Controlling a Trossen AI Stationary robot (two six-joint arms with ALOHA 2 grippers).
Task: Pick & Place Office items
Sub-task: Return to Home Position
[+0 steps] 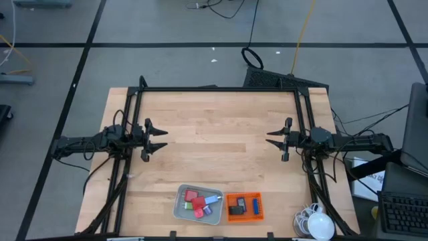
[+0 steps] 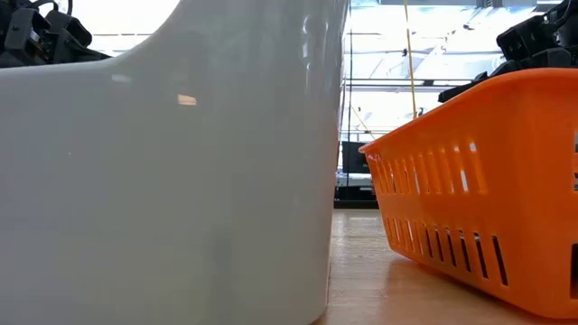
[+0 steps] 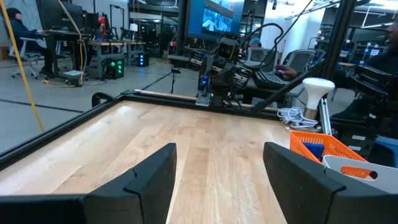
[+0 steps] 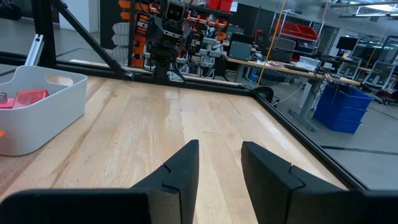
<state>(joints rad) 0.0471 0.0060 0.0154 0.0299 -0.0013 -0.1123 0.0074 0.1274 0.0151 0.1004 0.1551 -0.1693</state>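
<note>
High view: we look straight down on the whole tabletop (image 1: 214,134). Low view sits at tabletop level, jammed against the grey tray (image 2: 163,181) and orange basket (image 2: 479,171), facing the room between them. Left wrist looks past the left hand (image 3: 219,152) toward the right arm (image 3: 221,68); right wrist past the right hand (image 4: 219,149) toward the left arm (image 4: 165,37). We find tray and basket in high, low, left wrist.

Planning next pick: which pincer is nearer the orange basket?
Right. The right pincer hovers beyond the orange basket, slightly outward; the left pincer hovers farther off, beyond the grey tray on the basket's other side.
</note>
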